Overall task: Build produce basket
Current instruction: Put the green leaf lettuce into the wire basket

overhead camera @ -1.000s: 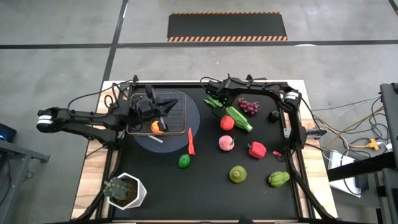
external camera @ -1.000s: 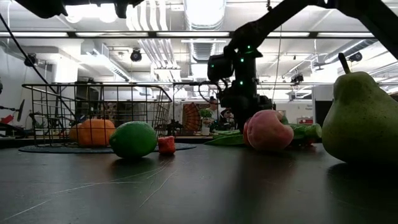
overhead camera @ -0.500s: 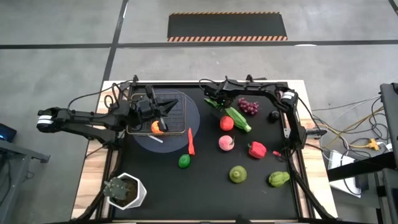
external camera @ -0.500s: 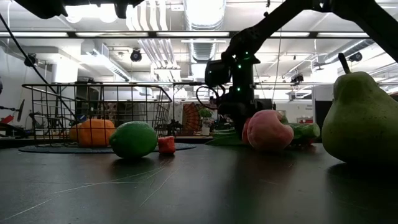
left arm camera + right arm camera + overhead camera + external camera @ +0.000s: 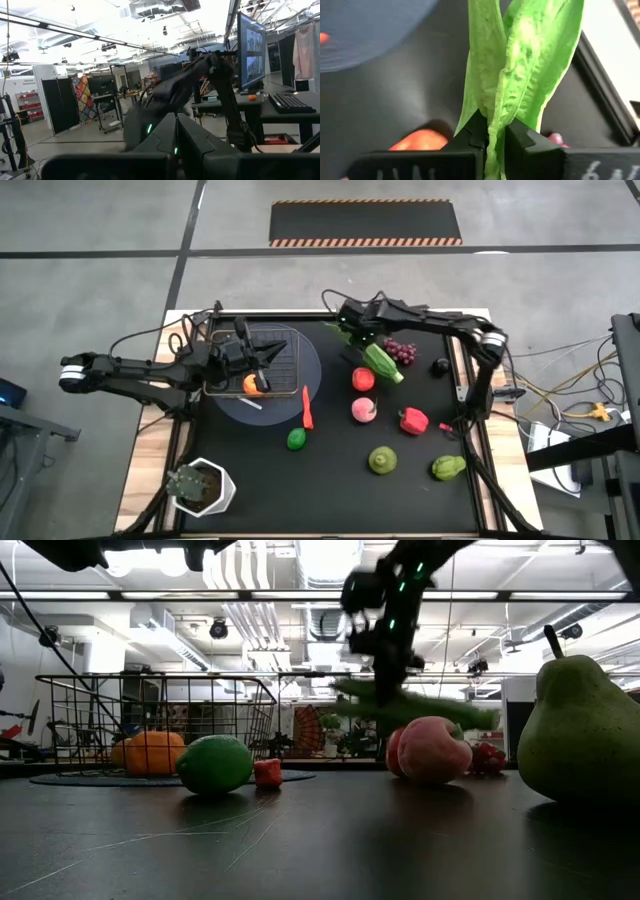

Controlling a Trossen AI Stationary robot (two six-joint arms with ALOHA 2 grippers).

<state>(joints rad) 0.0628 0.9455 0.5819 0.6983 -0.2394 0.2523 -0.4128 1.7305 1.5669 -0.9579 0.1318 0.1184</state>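
Observation:
The basket (image 5: 282, 352) stands on its grey disc (image 5: 300, 385) at the table's far left, with an orange fruit (image 5: 252, 383) inside. My left gripper (image 5: 265, 358) hovers over the basket, shut and empty (image 5: 176, 131). My right gripper (image 5: 358, 332) is shut on the long green leafy stalk (image 5: 385, 365), which hangs blurred above the table (image 5: 410, 710). On the mat lie purple grapes (image 5: 400, 351), a red tomato (image 5: 364, 378), a pink peach (image 5: 363, 410), a red pepper (image 5: 413, 420), a thin red chili (image 5: 307, 408), a lime (image 5: 296, 439), a pear (image 5: 382, 460) and a green squash (image 5: 448, 468). My right gripper pinches the stalk's bunched leaves (image 5: 493, 131) between its two fingers (image 5: 520, 136). The fingers slant down from above and from the table's right. The leaves fan out beyond the fingertips. The stalk is lifted clear of the table and hangs roughly level.
A white pot with a small dark-green plant (image 5: 200, 486) stands at the near left corner. A small dark object (image 5: 440, 366) lies near the right edge beside the grapes. Bare black mat shows along the near edge (image 5: 330, 500).
My right gripper has shut on the leafy stalk and gone up, tipping somewhat. The stalk, which lay on the mat beside the tomato, is now lifted clear of the table.

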